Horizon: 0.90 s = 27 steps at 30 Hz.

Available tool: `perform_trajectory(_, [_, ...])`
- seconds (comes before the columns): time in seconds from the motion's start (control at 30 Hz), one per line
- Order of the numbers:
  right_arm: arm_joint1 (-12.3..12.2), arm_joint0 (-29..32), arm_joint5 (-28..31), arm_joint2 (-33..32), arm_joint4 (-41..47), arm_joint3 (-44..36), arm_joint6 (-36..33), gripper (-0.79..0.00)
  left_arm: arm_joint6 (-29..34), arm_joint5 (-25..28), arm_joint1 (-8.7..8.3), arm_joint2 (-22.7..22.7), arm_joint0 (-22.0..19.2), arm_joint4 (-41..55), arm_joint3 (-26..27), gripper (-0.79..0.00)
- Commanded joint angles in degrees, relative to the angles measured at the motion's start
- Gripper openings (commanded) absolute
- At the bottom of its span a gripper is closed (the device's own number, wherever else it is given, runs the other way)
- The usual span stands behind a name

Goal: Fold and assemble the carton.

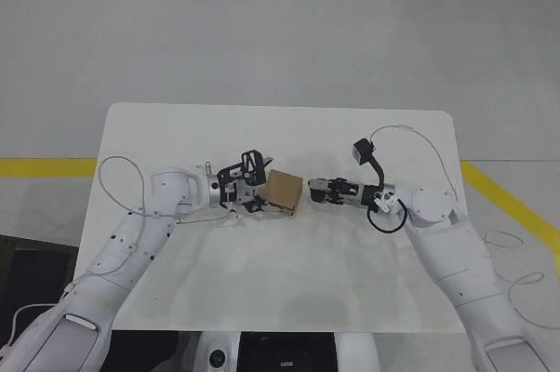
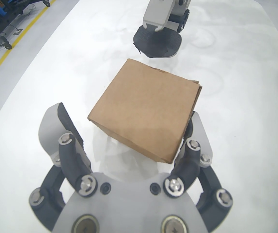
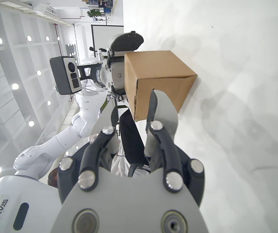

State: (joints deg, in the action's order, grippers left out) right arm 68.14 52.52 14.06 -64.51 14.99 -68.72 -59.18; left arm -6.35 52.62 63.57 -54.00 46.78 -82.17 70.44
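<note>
The left gripper (image 1: 258,189) is held with fingers spread wide at one end of the carton (image 1: 285,191), which is set on the table (image 1: 289,279) between both grippers. The carton is already closed into a cube. One layered flap edge may need pressing flat. The right gripper (image 1: 314,192) is held just beside it, fingers parted.

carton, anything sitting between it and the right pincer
Nothing visible. The right pincer faces one side of the carton with just bare table between them. The open left pincer straddles the carton's opposite end, not in the way.
</note>
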Motion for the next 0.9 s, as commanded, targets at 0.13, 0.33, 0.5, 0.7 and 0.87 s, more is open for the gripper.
perform_trajectory(0.13, [-0.5,0.7,4.8,-1.6,-0.6,-0.8,-0.4,0.000,0.8,5.4,-2.05,-4.9,3.1,6.5,1.6,0.000])
perform_trajectory(0.33, [-1.1,1.2,12.2,-3.8,-1.9,-1.6,0.9,0.000,6.8,5.4,-5.08,-9.0,3.5,19.1,4.1,0.000])
perform_trajectory(0.5, [-1.9,0.9,17.3,-6.8,-6.0,-1.8,3.5,0.000,11.8,1.7,-5.91,-12.9,2.8,22.9,4.6,0.000])
perform_trajectory(0.7, [-3.0,1.1,20.3,-10.8,-10.5,-3.5,7.5,0.000,16.1,-5.2,-5.75,-13.9,1.5,26.0,4.5,0.000])
perform_trajectory(0.87, [-4.0,1.2,18.2,-14.9,-14.0,-5.7,9.9,0.000,17.9,-6.7,-5.67,-14.3,-0.1,26.8,3.3,0.000])
